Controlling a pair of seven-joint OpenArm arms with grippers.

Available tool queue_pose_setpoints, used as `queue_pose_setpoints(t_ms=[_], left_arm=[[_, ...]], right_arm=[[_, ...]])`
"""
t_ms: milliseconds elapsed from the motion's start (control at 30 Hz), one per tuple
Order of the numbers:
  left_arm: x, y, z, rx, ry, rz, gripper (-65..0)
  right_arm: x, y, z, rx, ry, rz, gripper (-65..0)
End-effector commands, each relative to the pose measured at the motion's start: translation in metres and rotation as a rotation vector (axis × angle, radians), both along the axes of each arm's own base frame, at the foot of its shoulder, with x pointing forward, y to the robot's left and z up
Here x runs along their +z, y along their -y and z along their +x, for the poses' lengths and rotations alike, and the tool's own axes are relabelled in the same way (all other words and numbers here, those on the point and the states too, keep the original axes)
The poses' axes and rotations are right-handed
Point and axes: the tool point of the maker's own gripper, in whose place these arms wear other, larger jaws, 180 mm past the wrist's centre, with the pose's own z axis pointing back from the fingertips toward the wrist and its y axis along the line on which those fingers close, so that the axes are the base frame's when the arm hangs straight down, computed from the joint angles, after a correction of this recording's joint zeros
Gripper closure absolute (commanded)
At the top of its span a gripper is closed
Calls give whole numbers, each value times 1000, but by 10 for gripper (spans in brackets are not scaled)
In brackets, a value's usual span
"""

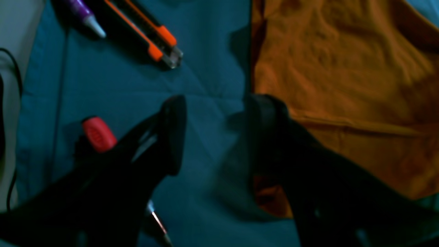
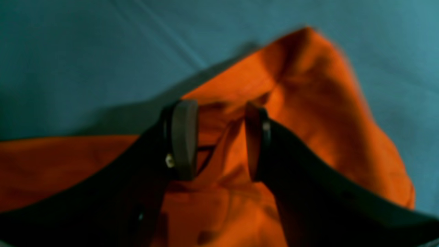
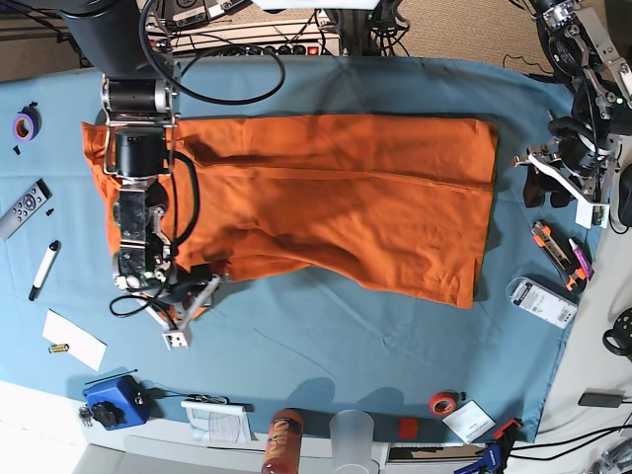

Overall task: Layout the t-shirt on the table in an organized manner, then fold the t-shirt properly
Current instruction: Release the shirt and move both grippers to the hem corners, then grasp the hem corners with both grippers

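T-shirt (image 3: 336, 197), bright orange and limp, lies spread across the middle of the blue-teal table (image 3: 326, 346), with one bunched end at 9 o'clock in the base view under your right arm and a straighter end toward 3 o'clock. Judge it light and soft: it will drape, wrinkle and drag on the table cloth instead of holding shape, so take it at a hem, a corner or a sleeve edge, pinching few layers. Your right gripper (image 2: 219, 140) hangs over the rumpled part at about 8 o'clock, jaws apart with a raised fold of cloth between them, not clamped. Your left gripper (image 1: 214, 133) stands part open and empty just beside the shirt's straight edge at 3 o'clock, over bare table. The left wrist view shows an orange and black utility knife (image 1: 151, 37), a purple-capped pen (image 1: 85, 15) and a red-handled screwdriver (image 1: 98, 134) close by. The base view places both arms and shows the whole shirt, but cannot show the gap between the right fingers; the blurred right wrist view does.
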Motion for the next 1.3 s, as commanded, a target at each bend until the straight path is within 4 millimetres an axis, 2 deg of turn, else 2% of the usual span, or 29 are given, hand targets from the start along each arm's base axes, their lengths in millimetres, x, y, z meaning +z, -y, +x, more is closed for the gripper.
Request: queue_pose_setpoints(t_ms=[0, 133, 267, 300, 467, 633, 700, 833, 933, 1033, 1133, 1267], left_arm=[[12, -2, 6, -3, 49, 8, -293], [12, -2, 6, -3, 49, 8, -293], [15, -2, 8, 0, 68, 7, -293], [16, -2, 9, 0, 75, 4, -293], [16, -1, 10, 0, 78, 0, -292], [19, -1, 12, 2, 97, -2, -292], [21, 0, 14, 3, 114, -4, -292], [26, 10, 21, -24, 152, -14, -292], [28, 33, 33, -85, 186, -12, -291], [24, 53, 56, -141, 181, 49, -292], [22, 57, 87, -127, 167, 107, -292], [20, 63, 131, -141, 153, 89, -292]], right_arm=[[26, 3, 18, -5, 78, 1, -227], [23, 9, 16, -39, 69, -13, -217], [21, 12, 14, -39, 57, -40, -23], [21, 13, 14, -39, 60, -46, 0], [39, 14, 27, -41, 97, -55, 0], [73, 15, 43, -48, 179, -54, 0], [86, 18, 45, -57, 213, -50, 0], [93, 28, 41, -96, 206, -37, 0], [91, 36, 38, -130, 204, 3, 0], [84, 41, 32, -153, 193, 54, 0], [73, 48, 23, -160, 177, 72, 0], [65, 56, 15, -172, 169, 82, 0]])
